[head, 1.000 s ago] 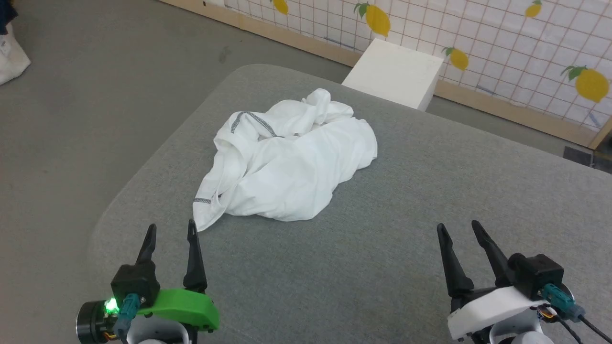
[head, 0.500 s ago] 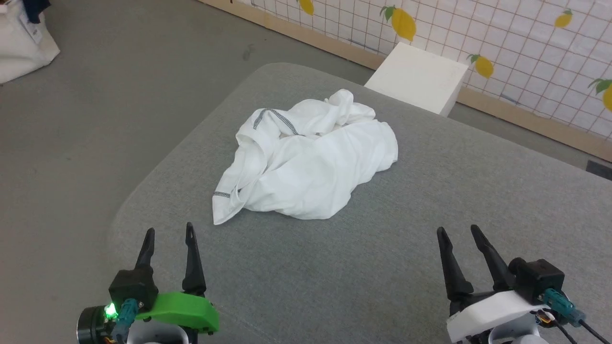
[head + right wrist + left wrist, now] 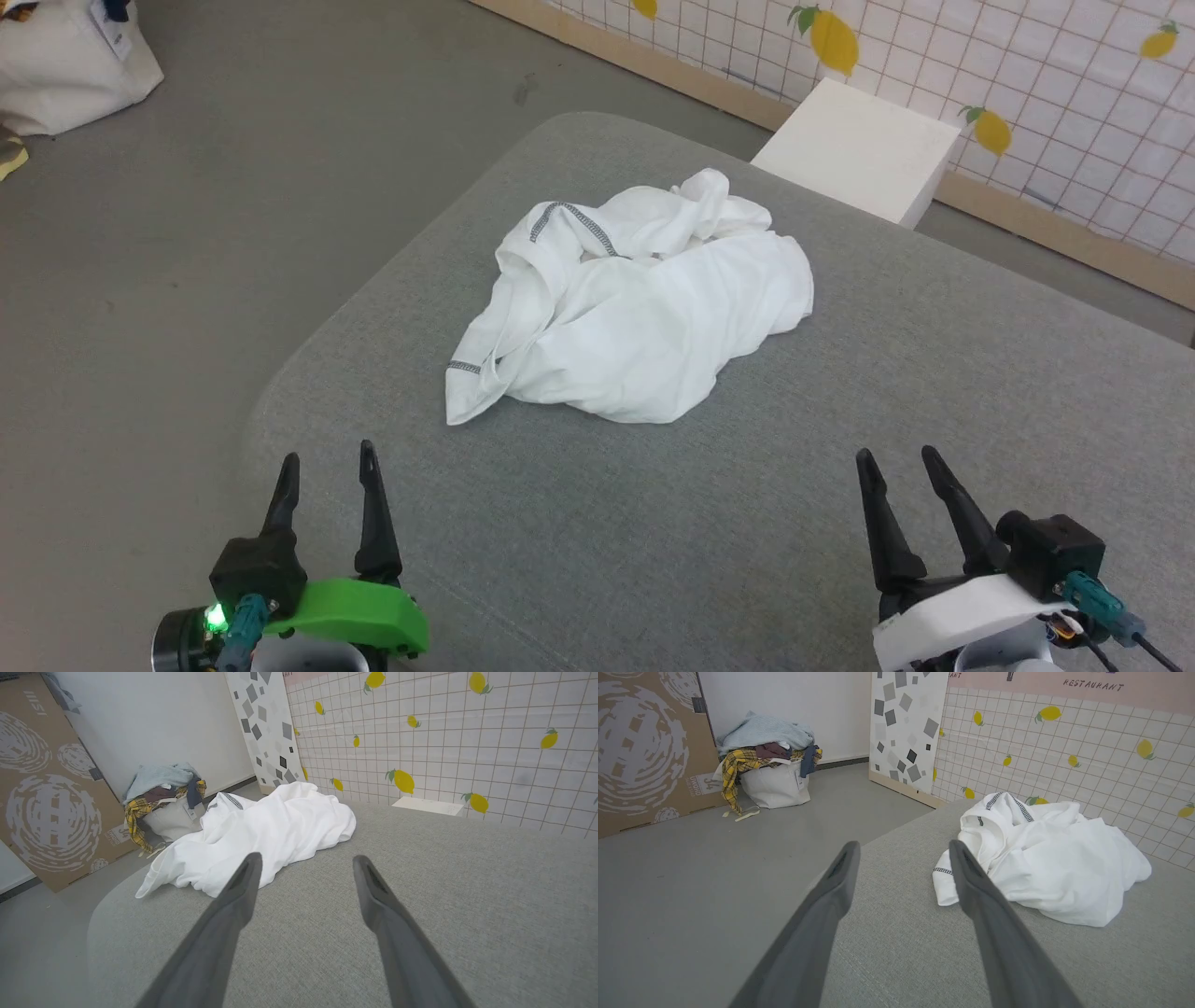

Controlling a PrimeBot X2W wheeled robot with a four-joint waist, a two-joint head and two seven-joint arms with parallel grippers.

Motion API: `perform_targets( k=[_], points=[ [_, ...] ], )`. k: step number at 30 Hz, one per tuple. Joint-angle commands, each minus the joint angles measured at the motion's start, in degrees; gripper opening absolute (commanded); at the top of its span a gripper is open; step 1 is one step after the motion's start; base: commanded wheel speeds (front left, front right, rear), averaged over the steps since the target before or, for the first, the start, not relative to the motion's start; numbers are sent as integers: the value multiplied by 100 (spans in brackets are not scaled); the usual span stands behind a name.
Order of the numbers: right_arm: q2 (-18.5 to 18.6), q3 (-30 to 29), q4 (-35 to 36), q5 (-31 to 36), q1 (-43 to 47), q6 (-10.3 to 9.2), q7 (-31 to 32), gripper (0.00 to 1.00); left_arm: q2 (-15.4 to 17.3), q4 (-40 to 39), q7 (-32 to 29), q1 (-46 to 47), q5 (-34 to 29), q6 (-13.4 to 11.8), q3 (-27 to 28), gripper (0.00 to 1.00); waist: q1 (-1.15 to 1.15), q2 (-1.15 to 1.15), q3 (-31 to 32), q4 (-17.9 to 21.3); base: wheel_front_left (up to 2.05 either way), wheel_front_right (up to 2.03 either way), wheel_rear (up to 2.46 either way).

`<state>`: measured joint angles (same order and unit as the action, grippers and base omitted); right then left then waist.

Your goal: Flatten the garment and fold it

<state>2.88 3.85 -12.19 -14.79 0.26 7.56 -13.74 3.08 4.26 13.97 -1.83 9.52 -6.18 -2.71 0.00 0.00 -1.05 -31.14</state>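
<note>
The garment (image 3: 644, 303) is a crumpled white heap with dark zigzag seams, lying on the grey padded table (image 3: 653, 523) a little left of its middle. It also shows in the left wrist view as the garment (image 3: 1045, 858) and in the right wrist view as the garment (image 3: 261, 835). My left gripper (image 3: 327, 453) hangs open near the table's front left edge, short of the heap's nearest corner. My right gripper (image 3: 898, 453) is open at the front right, well clear of the cloth. Nothing sits between either pair of fingers.
A rigid white box (image 3: 854, 149) stands on the floor behind the table's far edge, against the lemon-tiled wall (image 3: 1027, 84). A white bag heaped with clothes (image 3: 770, 770) sits on the floor at the far left beside a large cardboard panel (image 3: 644, 746).
The head camera has swung left, so the whole picture has slid right. Both grippers stay open and the garment lies as before.
</note>
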Motion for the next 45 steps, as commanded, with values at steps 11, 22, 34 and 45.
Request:
perform_targets(
  k=[11, 22, 34, 45],
  points=[
    [-1, -40, -65, -54, 53, -8, -86, 100, -21, 57, 103, -83, 110, -82, -57, 100, 0, 0, -32, -90, 0, 0, 0],
    [-1, -27, 4, 15, -36, -8, -34, 100, 85, 190, 103, 408, 238, 231, 10, 100, 0, 0, -107, 230, 0, 0, 0],
    [-1, -386, 596, 522, -351, -8, 383, 100, 721, 1863, -1486, 3498, 1271, 1114, 200, 100, 0, 0, -1285, 1345, 0, 0, 0],
    [-1, -592, 1055, 705, -455, -8, 574, 100, 1015, 3685, -4474, 4822, 1948, 1258, -143, 100, 0, 0, -2076, 2041, 0, 0, 0]
  ],
)
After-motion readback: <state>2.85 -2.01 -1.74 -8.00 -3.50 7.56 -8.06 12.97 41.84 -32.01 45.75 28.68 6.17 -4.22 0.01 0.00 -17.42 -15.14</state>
